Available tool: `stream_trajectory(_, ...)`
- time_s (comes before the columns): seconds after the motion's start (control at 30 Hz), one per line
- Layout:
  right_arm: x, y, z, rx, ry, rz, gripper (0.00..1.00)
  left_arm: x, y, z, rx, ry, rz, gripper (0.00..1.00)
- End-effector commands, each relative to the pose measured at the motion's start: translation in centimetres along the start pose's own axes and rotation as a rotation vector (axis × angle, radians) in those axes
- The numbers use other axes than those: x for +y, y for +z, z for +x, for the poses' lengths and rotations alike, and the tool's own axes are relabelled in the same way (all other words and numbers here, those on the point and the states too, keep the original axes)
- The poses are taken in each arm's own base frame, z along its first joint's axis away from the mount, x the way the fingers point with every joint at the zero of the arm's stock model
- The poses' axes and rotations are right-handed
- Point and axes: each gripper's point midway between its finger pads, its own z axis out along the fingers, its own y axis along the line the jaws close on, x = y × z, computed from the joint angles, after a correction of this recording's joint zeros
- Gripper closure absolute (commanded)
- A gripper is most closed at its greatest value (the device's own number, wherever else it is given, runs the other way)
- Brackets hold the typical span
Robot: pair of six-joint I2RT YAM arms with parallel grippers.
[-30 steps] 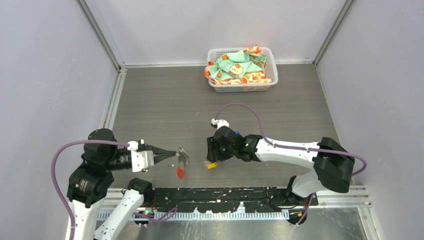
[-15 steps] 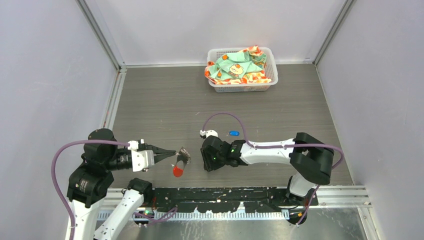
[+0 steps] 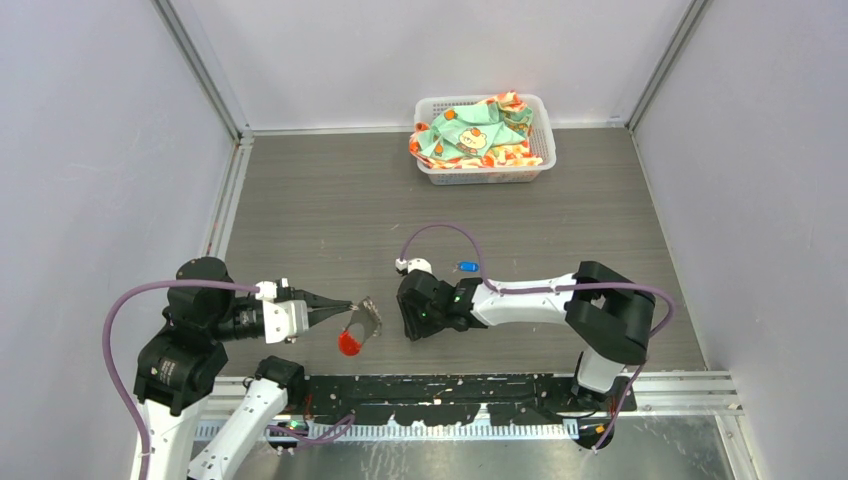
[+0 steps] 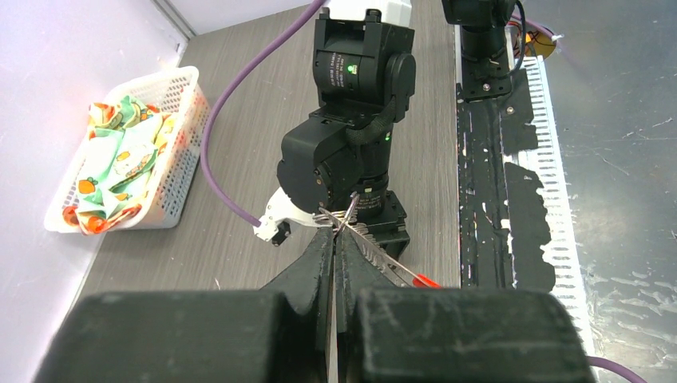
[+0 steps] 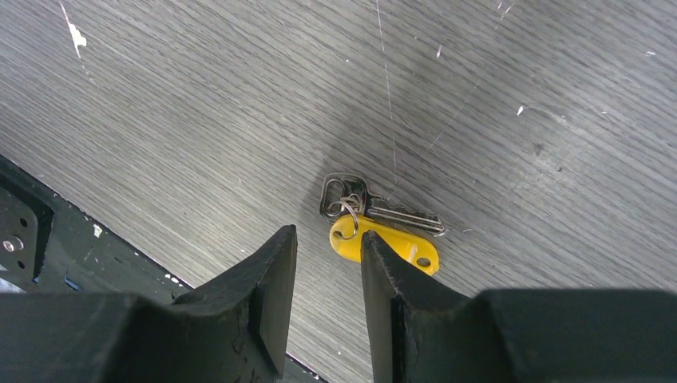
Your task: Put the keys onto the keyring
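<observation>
My left gripper (image 3: 347,306) is shut on the keyring (image 3: 367,315), a grey metal ring with its red tag (image 3: 348,343) hanging below; the left wrist view shows the ring (image 4: 345,217) pinched at my fingertips. The yellow-tagged key (image 5: 383,231) lies flat on the table, seen only in the right wrist view. My right gripper (image 5: 327,239) is open just above it, the tag's near end by the right finger (image 5: 391,271). In the top view the right gripper (image 3: 408,322) hides that key. The blue-tagged key (image 3: 467,267) lies on the table behind the right wrist.
A white basket (image 3: 431,171) of patterned cloth stands at the back of the table, also showing in the left wrist view (image 4: 172,167). A black rail (image 3: 460,392) runs along the near edge. Purple cables loop from both wrists.
My right gripper has swung left, off the blue key's spot, and come down over the yellow-tagged key, hiding it from the top view. The keyring's red tag has swung slightly left.
</observation>
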Motion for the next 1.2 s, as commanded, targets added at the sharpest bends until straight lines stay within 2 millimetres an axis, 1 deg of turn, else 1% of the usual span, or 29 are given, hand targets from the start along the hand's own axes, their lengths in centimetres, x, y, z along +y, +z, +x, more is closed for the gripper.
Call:
stream_trajectory(0.0, 0.9, 0.2, -1.6, -0.046, 0.002, -0.005, 0.59, 0.4, -0.4, -1.6, -0.030, 0.055, -0.023, 1.00)
stream_trajectory(0.1, 1.0, 0.3, -1.7, -0.049, 0.003, -0.007, 0.61, 0.4, -0.5, -1.6, -0.030, 0.055, -0.026, 1.00)
stream_trajectory(0.27, 0.8, 0.3, -1.6, -0.045, 0.004, 0.007, 0.72, 0.4, -0.5, -1.6, -0.029, 0.060, -0.030, 1.00)
stream_trajectory(0.4, 0.7, 0.2, -1.8, -0.049, 0.003, 0.012, 0.77, 0.3, -0.6, -1.7, -0.030, 0.063, -0.030, 1.00)
stream_trajectory(0.63, 1.1, -0.1, -2.6, -0.057, -0.008, 0.018, 0.81, 0.2, -0.7, -1.6, -0.025, 0.067, -0.032, 1.00)
stream_trajectory(0.77, 1.1, 0.1, -2.4, -0.046, -0.009, 0.018, 0.82, 0.1, -0.8, -1.5, -0.017, 0.074, -0.036, 1.00)
stream_trajectory(0.97, 0.8, 0.3, -2.0, -0.031, -0.004, 0.028, 0.81, 0.0, -0.8, -1.4, -0.015, 0.080, -0.033, 1.00)
stream_trajectory(1.0, 0.7, 0.1, -2.0, -0.035, -0.006, 0.032, 0.79, -0.1, -0.8, -1.4, -0.015, 0.081, -0.032, 1.00)
stream_trajectory(1.1, 0.7, -0.6, -2.4, -0.054, -0.010, 0.029, 0.68, -0.1, -0.8, -1.3, -0.013, 0.084, -0.031, 1.00)
stream_trajectory(1.17, 1.1, -0.9, -2.5, -0.052, -0.015, 0.009, 0.66, -0.1, -0.8, -1.3, -0.014, 0.083, -0.027, 1.00)
